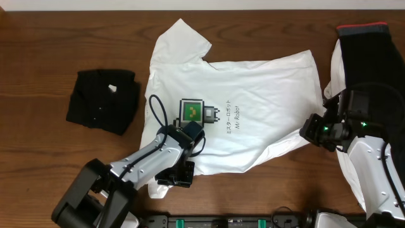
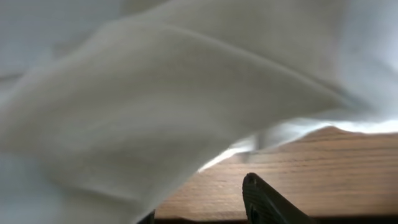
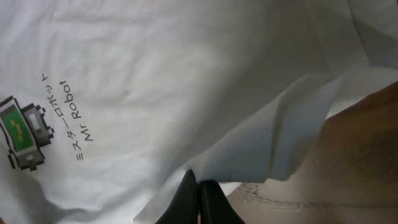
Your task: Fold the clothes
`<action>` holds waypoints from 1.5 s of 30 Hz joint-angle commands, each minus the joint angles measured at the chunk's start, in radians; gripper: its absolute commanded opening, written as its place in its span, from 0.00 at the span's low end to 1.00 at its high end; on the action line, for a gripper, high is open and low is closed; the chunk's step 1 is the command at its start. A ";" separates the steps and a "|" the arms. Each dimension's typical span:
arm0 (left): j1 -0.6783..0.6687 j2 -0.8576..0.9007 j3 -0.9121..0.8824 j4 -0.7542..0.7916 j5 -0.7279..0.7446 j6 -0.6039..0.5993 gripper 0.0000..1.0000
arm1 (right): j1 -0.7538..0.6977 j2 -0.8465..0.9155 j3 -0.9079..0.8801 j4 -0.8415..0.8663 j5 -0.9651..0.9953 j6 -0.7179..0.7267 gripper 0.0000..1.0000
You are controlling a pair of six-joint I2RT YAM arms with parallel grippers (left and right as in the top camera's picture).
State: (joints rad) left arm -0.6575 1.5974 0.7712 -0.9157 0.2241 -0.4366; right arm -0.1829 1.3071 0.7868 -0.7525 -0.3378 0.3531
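Across the table [image 1: 38,38] sprawls a creased white T-shirt [image 1: 266,95], right pincer [image 3: 198,193] pinching it, left pincer [image 1: 178,176] spread.

overhead: high above, facing straight down on the whole table [image 1: 38,38] and white T-shirt [image 1: 266,88]
left wrist: low, very near blurred cloth
right wrist: close, oblique
shared: logo [image 1: 192,112], in overhead and right wrist
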 commanded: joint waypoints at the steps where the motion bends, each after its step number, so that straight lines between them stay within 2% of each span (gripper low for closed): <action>1: -0.003 -0.003 0.044 -0.018 0.085 0.015 0.47 | -0.010 -0.006 0.014 -0.004 -0.003 0.009 0.01; 9: -0.049 -0.053 0.054 -0.041 0.041 -0.007 0.47 | -0.010 -0.006 0.014 -0.006 -0.003 0.009 0.01; 14: -0.045 -0.027 0.043 0.039 0.038 -0.014 0.51 | -0.010 -0.006 0.014 -0.006 -0.003 0.009 0.01; 20: 0.000 0.008 0.043 0.060 -0.054 -0.029 0.52 | -0.010 -0.006 0.014 -0.013 -0.003 0.009 0.01; 25: 0.045 0.027 0.034 0.061 -0.053 -0.029 0.53 | -0.010 -0.006 0.014 -0.018 -0.003 0.009 0.01; 34: 0.046 0.105 0.018 0.061 0.025 -0.002 0.51 | -0.011 -0.006 0.014 -0.018 -0.003 0.009 0.01; 36: 0.046 0.108 0.018 0.054 0.030 -0.002 0.40 | -0.011 -0.006 0.014 -0.018 -0.003 0.009 0.01; 38: 0.046 0.107 0.018 0.044 0.030 -0.002 0.25 | -0.011 -0.006 0.014 -0.018 -0.003 0.009 0.01; 40: 0.046 0.106 0.019 0.034 0.031 -0.002 0.15 | -0.011 -0.006 0.014 -0.018 -0.003 0.009 0.01; 42: 0.046 0.101 0.021 0.018 0.038 -0.002 0.07 | -0.011 -0.006 0.014 -0.018 -0.003 0.009 0.01; 45: 0.046 0.083 0.043 -0.027 0.061 -0.002 0.06 | -0.011 -0.006 0.014 -0.018 -0.003 0.009 0.01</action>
State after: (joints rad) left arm -0.6151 1.6810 0.8093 -0.9134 0.2745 -0.4419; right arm -0.1829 1.3071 0.7868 -0.7692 -0.3378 0.3557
